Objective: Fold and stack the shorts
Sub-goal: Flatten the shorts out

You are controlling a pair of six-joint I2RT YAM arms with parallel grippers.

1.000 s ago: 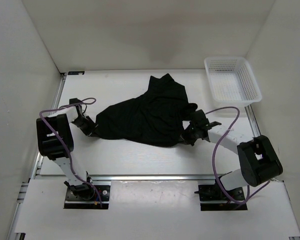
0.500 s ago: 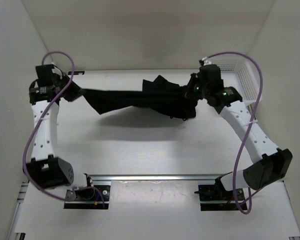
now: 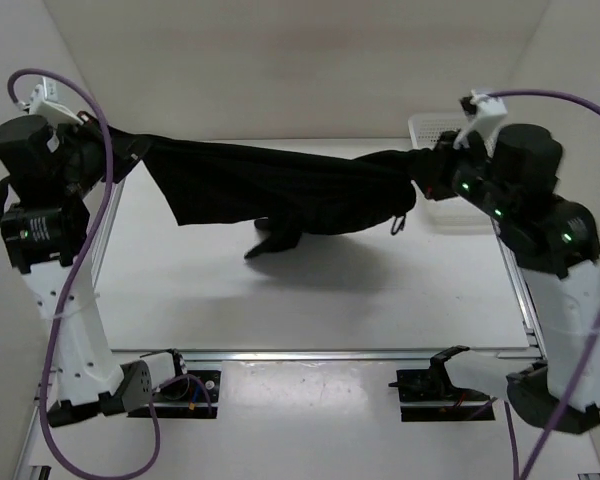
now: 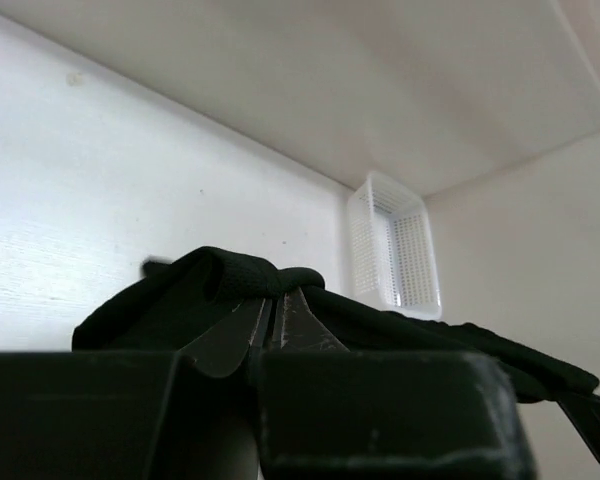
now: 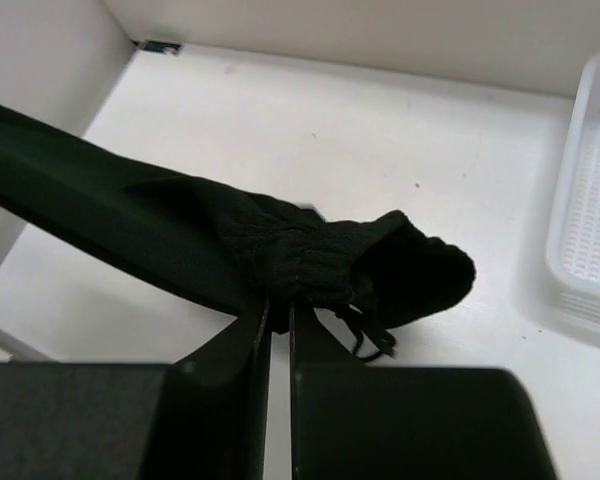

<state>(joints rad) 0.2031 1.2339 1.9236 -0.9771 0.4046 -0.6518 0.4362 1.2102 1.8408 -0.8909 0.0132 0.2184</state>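
A second before, the shorts had lain bunched on the table with both arms low at either end of them. Now both arms had risen high and swung wide apart. The shorts (image 3: 280, 185) hung stretched between them in the air, clear of the table (image 3: 310, 300), with one loose part drooping from the middle.

The left gripper (image 3: 120, 152) was clenched on a fold of the black cloth at the left end. The right gripper (image 5: 278, 315) was pinched tight on the gathered waistband at the right end, a cord dangling below it, near the white basket (image 5: 595, 200).

To my eye this was the shake-out: the shorts had been lifted and pulled taut so they could be laid down flat. No fold had been made yet. The drooping part looked likely to crumple underneath if they were lowered carelessly.
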